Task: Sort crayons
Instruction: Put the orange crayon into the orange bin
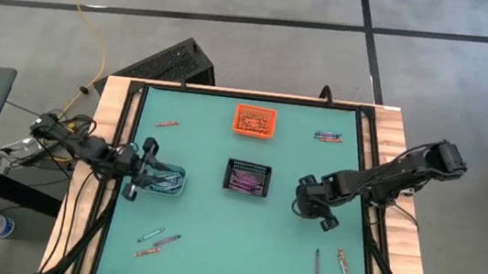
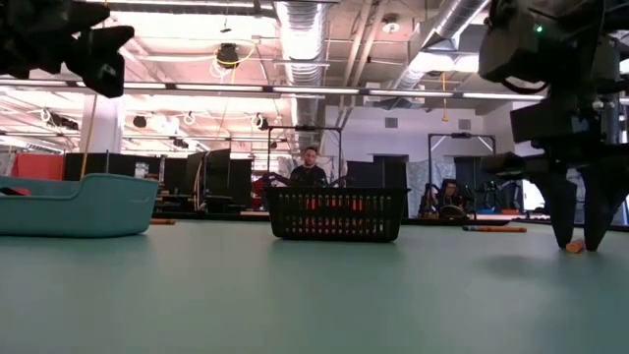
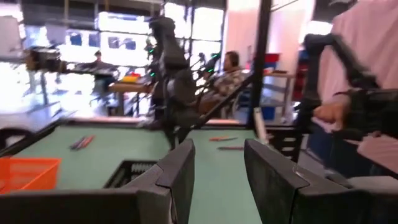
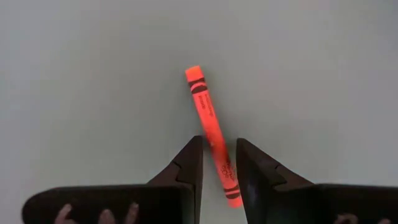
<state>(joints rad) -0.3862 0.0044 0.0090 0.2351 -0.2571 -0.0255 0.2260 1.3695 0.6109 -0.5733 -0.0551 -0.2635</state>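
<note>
We see the right gripper [image 4: 219, 163] poised over the counter [image 4: 93, 74], fingers [image 4: 189, 165] narrowly parted astride an orange crayon [image 4: 211, 127], not yet clamped. We judge it light, stiff, rollable; grip mid-wrapper. Left gripper [image 3: 217, 171] waits, fingers apart, empty.

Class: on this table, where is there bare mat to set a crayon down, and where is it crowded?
Bare: near edge between the two loose crayon clusters. Crowded: centre line, with orange bin and black bin; teal bin under left gripper.
</note>
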